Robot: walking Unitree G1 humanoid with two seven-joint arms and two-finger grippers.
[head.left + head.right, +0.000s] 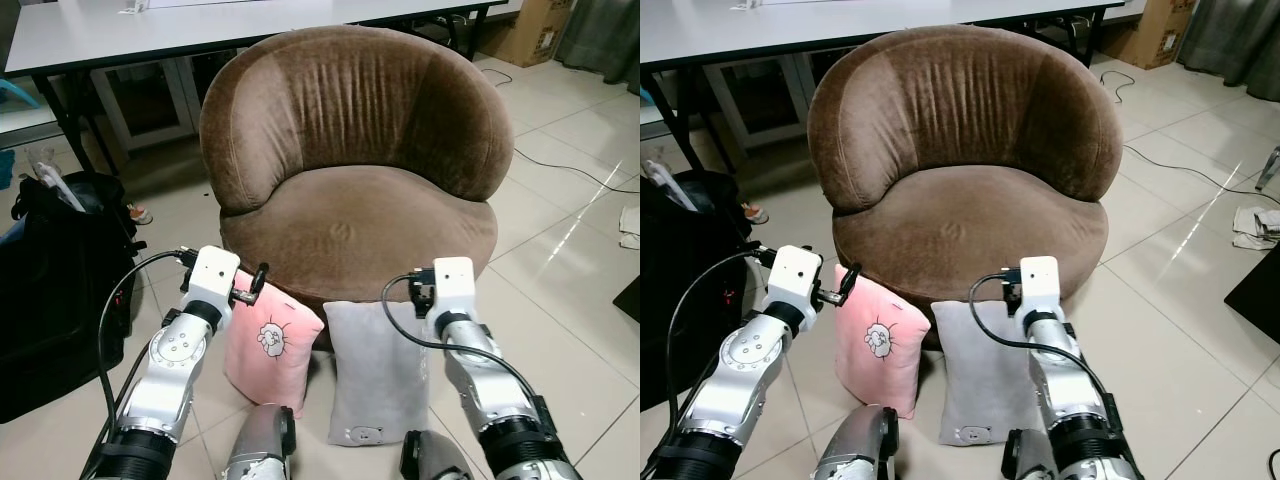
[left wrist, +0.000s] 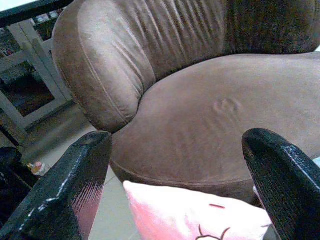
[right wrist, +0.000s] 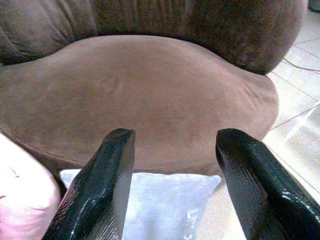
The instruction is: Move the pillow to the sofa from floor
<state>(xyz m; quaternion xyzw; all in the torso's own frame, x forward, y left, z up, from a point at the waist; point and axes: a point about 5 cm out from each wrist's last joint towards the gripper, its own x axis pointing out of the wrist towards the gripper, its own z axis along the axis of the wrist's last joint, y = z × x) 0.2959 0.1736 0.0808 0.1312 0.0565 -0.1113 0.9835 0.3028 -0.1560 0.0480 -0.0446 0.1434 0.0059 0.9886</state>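
Observation:
A pink pillow [image 1: 272,345] with a cartoon sheep and a grey pillow [image 1: 375,375] stand side by side on the tiled floor, leaning against the front of the brown round sofa [image 1: 355,215]. My left gripper [image 2: 177,145] hovers open just above the pink pillow's top edge [image 2: 185,215], nothing between its fingers. Over the top edge of the grey pillow [image 3: 165,200] my right gripper [image 3: 177,137] is also open and holds nothing. The sofa seat [image 3: 150,95] lies bare straight ahead of both.
A black bag [image 1: 50,300] stands on the floor at the left, close to my left arm. Behind the sofa is a white table [image 1: 200,25]. A cardboard box [image 1: 540,30], a floor cable [image 1: 570,170] and a cloth [image 1: 630,225] lie to the right.

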